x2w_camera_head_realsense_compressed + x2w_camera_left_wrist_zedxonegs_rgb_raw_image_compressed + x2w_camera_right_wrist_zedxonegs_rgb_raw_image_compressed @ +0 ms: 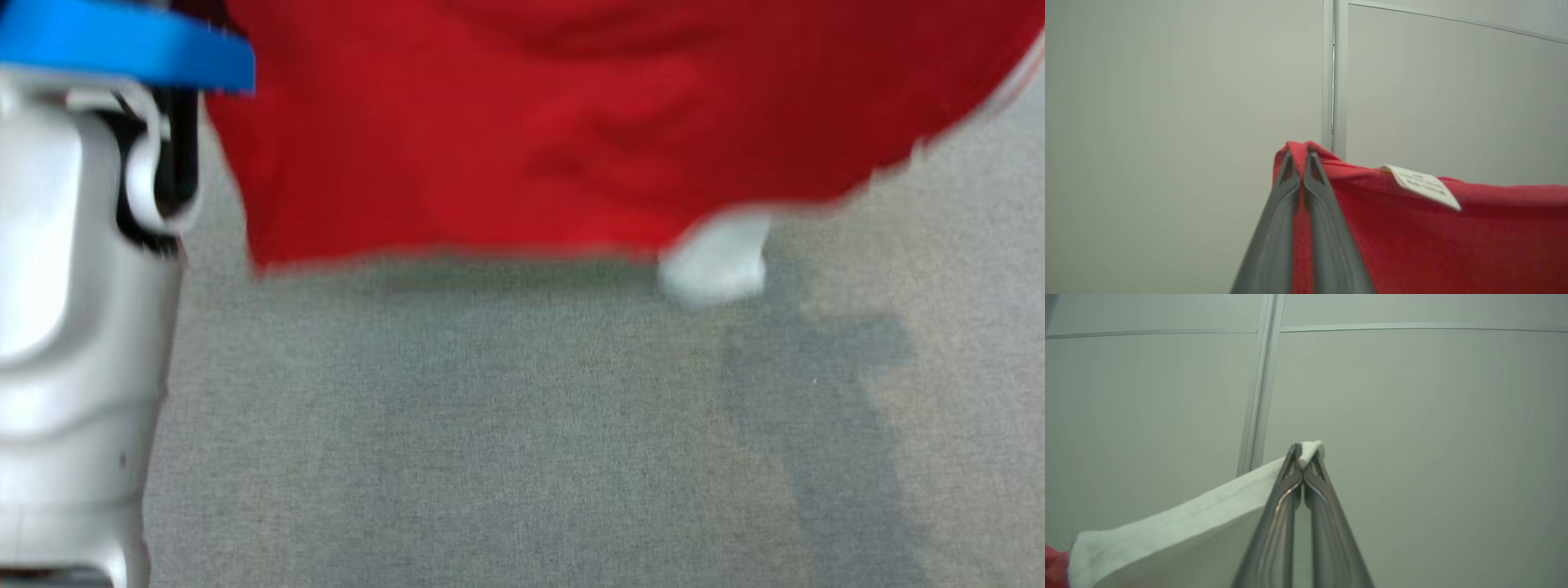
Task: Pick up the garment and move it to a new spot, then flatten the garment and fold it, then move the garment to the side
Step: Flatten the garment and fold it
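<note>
Gripping, left: the left gripper (1301,157) has its two dark fingers pressed together on a fold at the top edge of the red garment (531,122); red cloth shows in the thin slit between them and bunches over the tips.
Gripping, right: the right gripper (1304,451) is clamped tight on the end of a white band (1180,518) of cloth; a small tuft sticks out past the fingertips.
White band: it runs from the tips down to the lower left corner of the right wrist view, where it meets red fabric.
Garment: held up in the air, hanging as a wide red sheet across the top of the head view, its lower hem above the grey floor (490,425); the picture is blurred.
Label: a white tag (1423,185) lies on the garment's upper edge, near the left fingers.
Backdrop: pale wall panels (1167,102) behind both grippers.
Robot: a pale body (65,327) at the left edge of the head view.
</note>
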